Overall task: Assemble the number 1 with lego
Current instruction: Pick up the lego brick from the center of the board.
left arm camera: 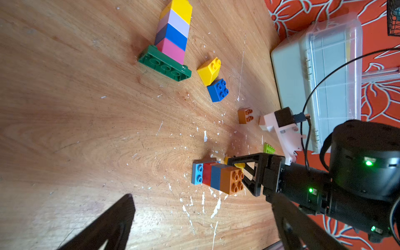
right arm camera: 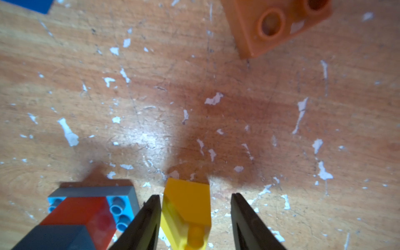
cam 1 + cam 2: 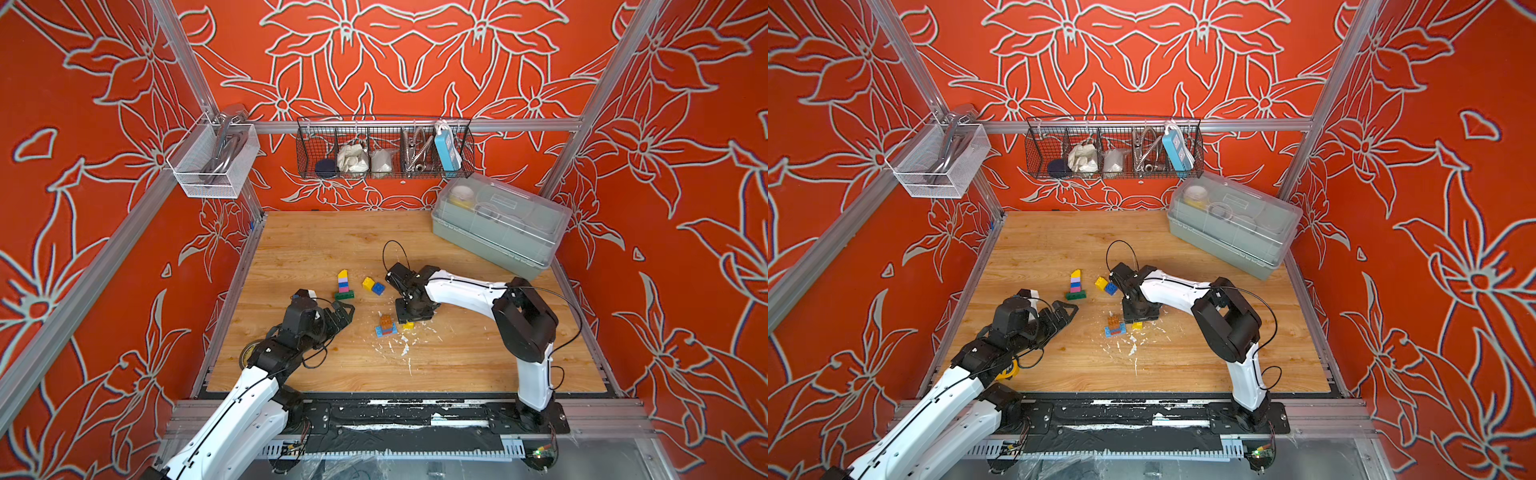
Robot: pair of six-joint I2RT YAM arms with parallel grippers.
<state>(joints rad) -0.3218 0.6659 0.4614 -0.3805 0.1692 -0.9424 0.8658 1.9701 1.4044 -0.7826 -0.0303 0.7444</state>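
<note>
Right wrist view: the right gripper [image 2: 194, 195], black, tapered and unclenched, straddles a glossy yellow sloped brick [image 2: 186, 207] on scuffed, flecked wood [image 2: 151, 97]; the left gripper [image 3: 344, 311] gapes wide.

1. Both top views: bright, even overhead light, soft-edged shadows, walls [image 3: 83, 208] bowing at the edges.
2. Plastic box [image 3: 498, 224], at the desk's [image 3: 332, 249] 1 o'clock, shows pale sheen.
3. Right wrist view: slightly soft close-up; dark shadow ahead of the right claw [image 2: 194, 195], white glare patch beside it.
4. Left wrist view: crisp centre, stretched edges.
</note>
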